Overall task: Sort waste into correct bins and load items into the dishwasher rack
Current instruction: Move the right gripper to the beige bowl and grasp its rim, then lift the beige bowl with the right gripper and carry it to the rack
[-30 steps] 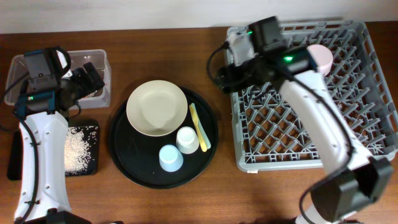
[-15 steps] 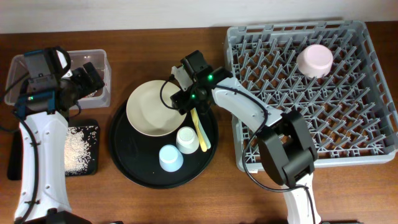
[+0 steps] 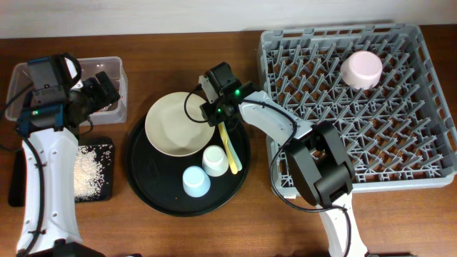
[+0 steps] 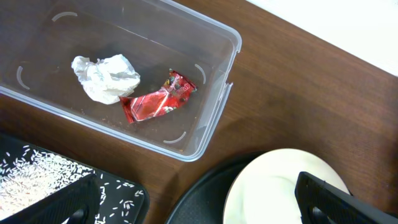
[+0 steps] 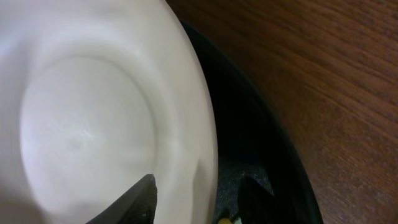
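Observation:
The large cream bowl (image 3: 178,123) sits on the round black tray beside the white cup (image 3: 216,160), light blue cup (image 3: 196,181) and yellow utensil (image 3: 228,146). My right gripper (image 3: 214,114) is open, its fingers (image 5: 196,199) straddling the cream bowl's (image 5: 93,124) right rim, one inside and one outside. The small pink bowl (image 3: 362,69) lies in the grey dishwasher rack (image 3: 428,93). My left gripper (image 3: 100,89) is open and empty (image 4: 205,205) above the clear box (image 4: 211,118), which holds the white tissue (image 4: 104,77) and red wrapper (image 4: 158,99). Rice (image 3: 89,168) lies on the shallow black tray (image 3: 21,187).
The large round black tray (image 3: 143,175) fills the table's middle, between the bins at left and the rack at right. Bare wooden table (image 3: 214,235) runs along the front edge and behind the tray.
My right arm left the rack, where the pink bowl now lies, and swung left down to the cream bowl's rim. The left arm has not moved.

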Controlling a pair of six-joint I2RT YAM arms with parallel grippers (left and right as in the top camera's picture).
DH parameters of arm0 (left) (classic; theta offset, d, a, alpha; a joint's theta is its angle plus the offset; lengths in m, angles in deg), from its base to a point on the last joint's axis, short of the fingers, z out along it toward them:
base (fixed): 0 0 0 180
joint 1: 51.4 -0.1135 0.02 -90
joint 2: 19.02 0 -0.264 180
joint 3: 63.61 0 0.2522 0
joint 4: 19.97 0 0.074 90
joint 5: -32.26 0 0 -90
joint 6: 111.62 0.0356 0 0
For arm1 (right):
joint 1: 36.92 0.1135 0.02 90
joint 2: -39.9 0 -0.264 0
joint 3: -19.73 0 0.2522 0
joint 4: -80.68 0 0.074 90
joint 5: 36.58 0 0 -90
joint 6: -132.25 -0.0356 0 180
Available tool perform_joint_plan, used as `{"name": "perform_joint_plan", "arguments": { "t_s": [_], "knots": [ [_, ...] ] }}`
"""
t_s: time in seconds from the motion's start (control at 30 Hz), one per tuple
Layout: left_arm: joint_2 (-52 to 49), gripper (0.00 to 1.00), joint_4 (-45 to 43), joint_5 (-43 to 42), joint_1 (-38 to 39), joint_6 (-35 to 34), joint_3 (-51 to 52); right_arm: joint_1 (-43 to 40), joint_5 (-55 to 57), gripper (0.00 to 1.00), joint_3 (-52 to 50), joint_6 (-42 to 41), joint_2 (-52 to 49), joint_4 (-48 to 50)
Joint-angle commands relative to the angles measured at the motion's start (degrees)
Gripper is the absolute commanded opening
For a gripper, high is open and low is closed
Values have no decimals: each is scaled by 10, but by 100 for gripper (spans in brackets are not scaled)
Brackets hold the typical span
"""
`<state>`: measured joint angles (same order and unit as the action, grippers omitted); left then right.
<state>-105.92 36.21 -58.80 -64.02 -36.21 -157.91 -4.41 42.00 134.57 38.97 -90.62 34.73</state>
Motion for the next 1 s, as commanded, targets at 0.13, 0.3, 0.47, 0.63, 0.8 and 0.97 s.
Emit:
{"name": "perform_joint_plan", "arguments": {
  "t_s": [0.13, 0.3, 0.47, 0.63, 0.8, 0.97],
  "knots": [
    [2, 99, -2, 0, -2, 1, -7, 5, 5, 7, 1, -5, -4, 0],
    [2, 99, -1, 0, -2, 1, -7, 5, 5, 4, 31, -4, 5, -16],
    [2, 99, -2, 0, -2, 1, -7, 5, 5, 4, 87, -4, 65, -23],
    [2, 99, -2, 0, -2, 1, -7, -1, 32, 4, 111, -4, 147, -66],
    [2, 99, -2, 0, -2, 0, -7, -18, 214, 4, 111, -37, 250, -181],
    [2, 99, -2, 0, -2, 1, -7, -87, 478, 4, 111, -123, 370, -377]
  ]
}}
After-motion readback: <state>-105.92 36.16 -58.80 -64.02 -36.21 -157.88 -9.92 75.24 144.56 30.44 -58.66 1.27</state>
